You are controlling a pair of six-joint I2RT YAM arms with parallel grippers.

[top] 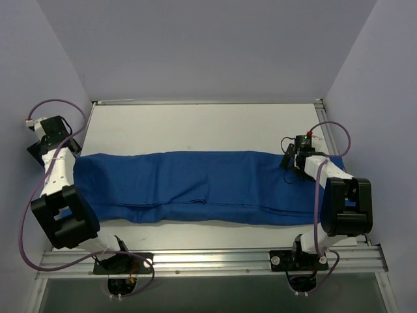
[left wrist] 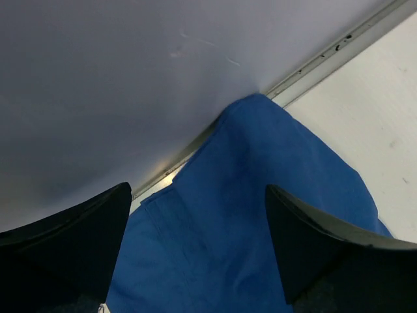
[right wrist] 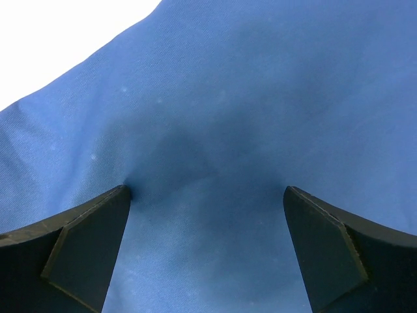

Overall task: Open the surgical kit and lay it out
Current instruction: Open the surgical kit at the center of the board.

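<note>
I see the blue cloth lying across the bench as one long flattened band. Soft creases run along its near half, and bare white bench shows beyond its far edge.

The left gripper sits at the cloth's left end, hard by the side wall. Through the left wrist camera its jaws stand wide apart with the cloth below and between them, and nothing is pinched. There the cloth's end bunches into a rounded hump that reaches up to the metal rail at the foot of the wall.

The right gripper is over the cloth's right end, pointed down at the fabric. Its jaws are also spread wide and hold nothing. Between its fingers the cloth shows a shallow shaded hollow, with a faint crease starting by the left fingertip. I cannot tell whether the tips actually press on the fabric or hang just above it. A corner of bare bench shows past the cloth's edge in that view.
</note>
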